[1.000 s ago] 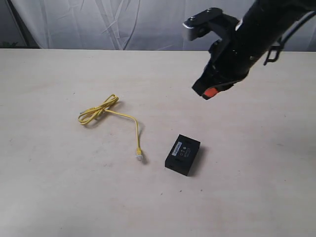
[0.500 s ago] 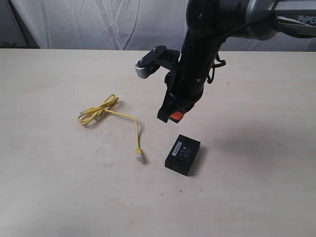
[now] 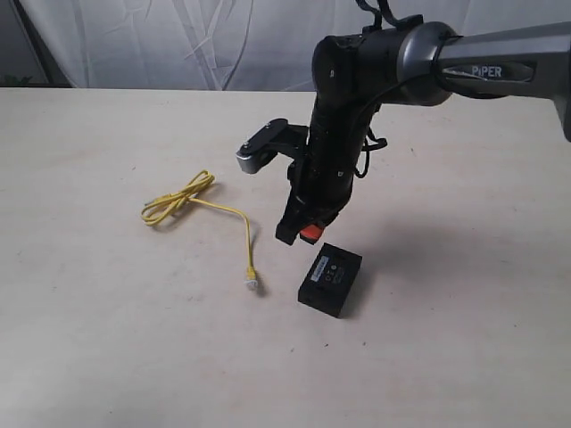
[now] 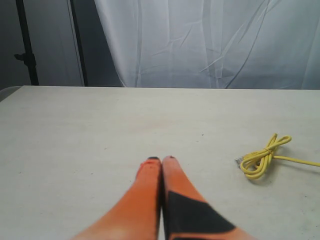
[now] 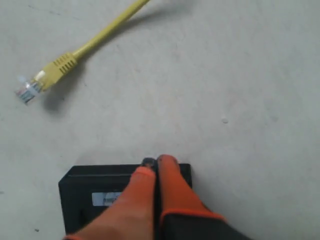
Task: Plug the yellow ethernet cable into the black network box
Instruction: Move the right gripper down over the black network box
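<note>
Here the box [image 3: 330, 279] lies flat on the table [image 3: 107, 357], nearest; the cable [image 3: 198, 203] lies left of it, loop farther back. The right arm [image 3: 343, 134] slants steeply down; right gripper [image 3: 297, 235], jaws together and empty, hangs by the box's far edge. Left gripper [image 4: 161, 160]: jaws together, empty.

The right arm [image 3: 343, 134] is wearing glossy black casing, its silver-grey link [image 3: 500, 62] at three o'clock reading PiPER, black cables [image 3: 382, 12] looping at twelve. The left gripper [image 4: 161, 159] and right gripper [image 5: 156, 162] are showing orange, black-patched fingers.
</note>
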`<state>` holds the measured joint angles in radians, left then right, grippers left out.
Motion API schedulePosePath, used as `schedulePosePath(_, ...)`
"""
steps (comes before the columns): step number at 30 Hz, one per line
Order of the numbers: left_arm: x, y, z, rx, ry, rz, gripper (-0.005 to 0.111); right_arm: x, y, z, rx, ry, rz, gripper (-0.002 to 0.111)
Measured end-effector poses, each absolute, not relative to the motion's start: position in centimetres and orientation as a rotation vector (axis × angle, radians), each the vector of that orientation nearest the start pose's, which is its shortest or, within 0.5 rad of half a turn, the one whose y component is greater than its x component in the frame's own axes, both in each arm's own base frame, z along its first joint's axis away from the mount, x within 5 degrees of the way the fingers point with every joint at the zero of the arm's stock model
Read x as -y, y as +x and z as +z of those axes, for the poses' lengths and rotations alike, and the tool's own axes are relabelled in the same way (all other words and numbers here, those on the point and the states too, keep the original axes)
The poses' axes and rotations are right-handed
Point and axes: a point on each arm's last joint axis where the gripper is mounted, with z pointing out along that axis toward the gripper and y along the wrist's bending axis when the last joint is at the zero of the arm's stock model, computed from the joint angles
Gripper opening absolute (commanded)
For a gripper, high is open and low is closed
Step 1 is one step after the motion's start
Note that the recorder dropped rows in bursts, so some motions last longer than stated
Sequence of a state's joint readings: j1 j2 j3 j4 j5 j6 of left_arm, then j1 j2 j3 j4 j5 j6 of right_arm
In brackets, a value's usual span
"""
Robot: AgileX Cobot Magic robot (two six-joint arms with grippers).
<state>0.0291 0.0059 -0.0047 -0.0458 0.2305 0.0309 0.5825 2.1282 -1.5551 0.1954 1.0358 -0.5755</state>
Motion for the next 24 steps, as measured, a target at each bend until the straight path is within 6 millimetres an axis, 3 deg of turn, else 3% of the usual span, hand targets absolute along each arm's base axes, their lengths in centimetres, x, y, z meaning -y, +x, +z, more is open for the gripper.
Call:
schedulePosePath(12, -0.1, 5.6, 19.4, -1.715, -0.029, 0.002, 0.0, -24.4, 34.9, 13.4, -2.644, -1.577, 0.202, -0.001)
schedulePosePath(24, -0.1, 5.6, 19.4, -1.715, -0.029, 0.002, 0.0, -24.4, 35.1, 13.4, -2.623, -1.575, 0.181, -0.001)
